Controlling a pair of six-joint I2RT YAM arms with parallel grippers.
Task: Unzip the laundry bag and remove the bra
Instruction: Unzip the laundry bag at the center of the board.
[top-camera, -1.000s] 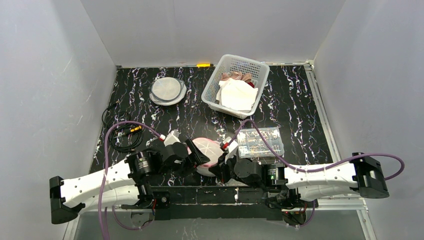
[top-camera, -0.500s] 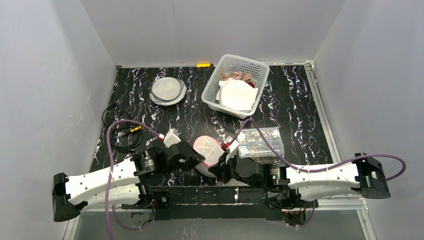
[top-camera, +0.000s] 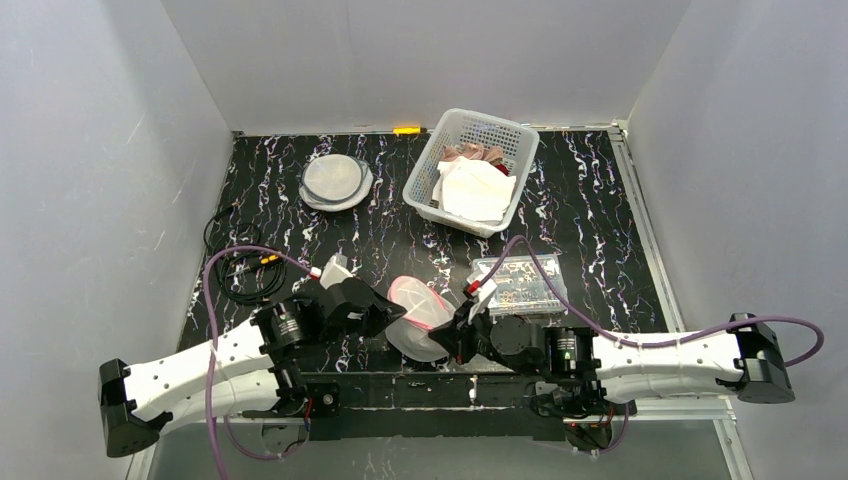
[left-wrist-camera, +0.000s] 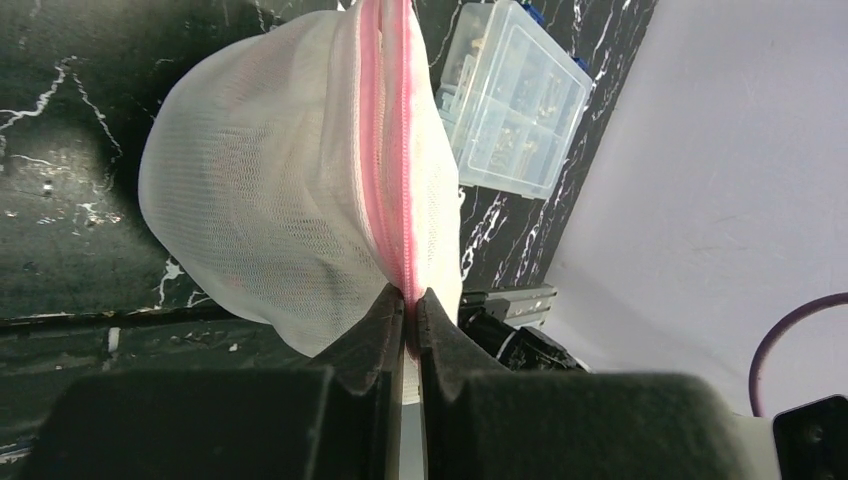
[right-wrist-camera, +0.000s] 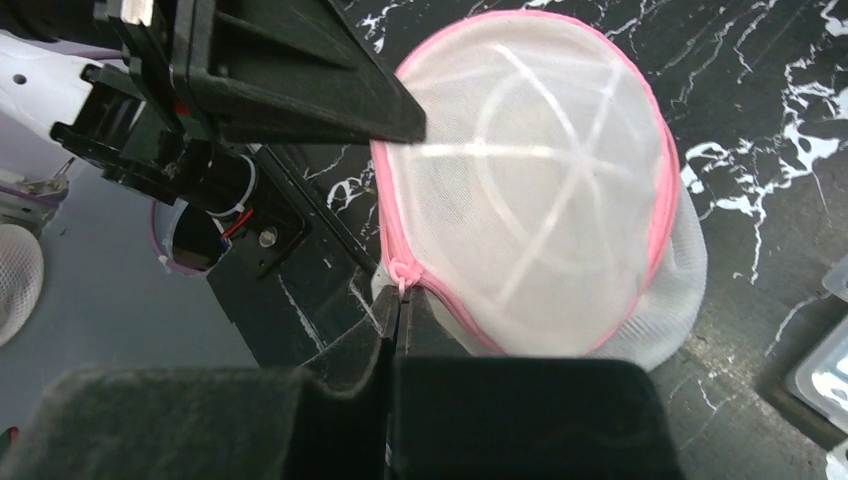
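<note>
The laundry bag (top-camera: 420, 312) is a round white mesh pouch with a pink zipper, lifted on edge between both arms near the table's front. In the left wrist view the bag (left-wrist-camera: 300, 190) hangs with my left gripper (left-wrist-camera: 409, 296) shut on its pink zipper seam. In the right wrist view the bag (right-wrist-camera: 540, 190) shows its flat round lid, and my right gripper (right-wrist-camera: 399, 303) is shut on the pink zipper pull (right-wrist-camera: 402, 272) at the zipper's end. The zipper looks closed. The bra is hidden inside the bag.
A white basket (top-camera: 428, 176) with cloths stands at the back centre. A clear plastic parts box (top-camera: 520, 280) lies right of the bag. A second round mesh bag (top-camera: 335, 182) lies at the back left, and black cables (top-camera: 240, 262) lie at the left.
My left gripper went from open to shut on the zipper seam. The bag, already held up and tilted, tipped further, and the right arm shifted a little right.
</note>
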